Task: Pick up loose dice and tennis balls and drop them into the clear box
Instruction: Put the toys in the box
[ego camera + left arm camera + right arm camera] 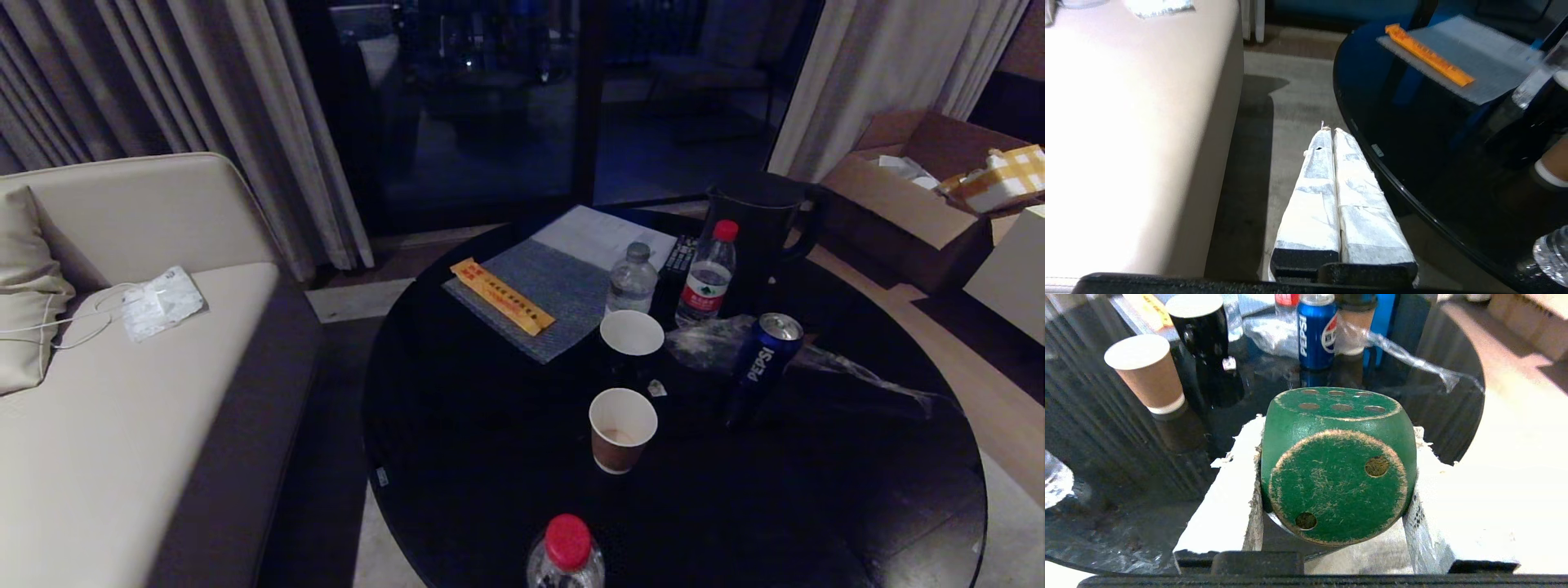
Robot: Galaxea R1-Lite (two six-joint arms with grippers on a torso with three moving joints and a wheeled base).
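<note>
Clamped between the padded fingers of the right gripper (1337, 473), a green die (1337, 465) is held above the black table (1126, 498). Left gripper (1333, 132) is pressed closed, empty. Neither arm is seen from the head.

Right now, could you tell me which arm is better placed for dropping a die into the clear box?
The right: its gripper is shut on the green die. The left gripper is shut and empty. No clear box is in view.
</note>
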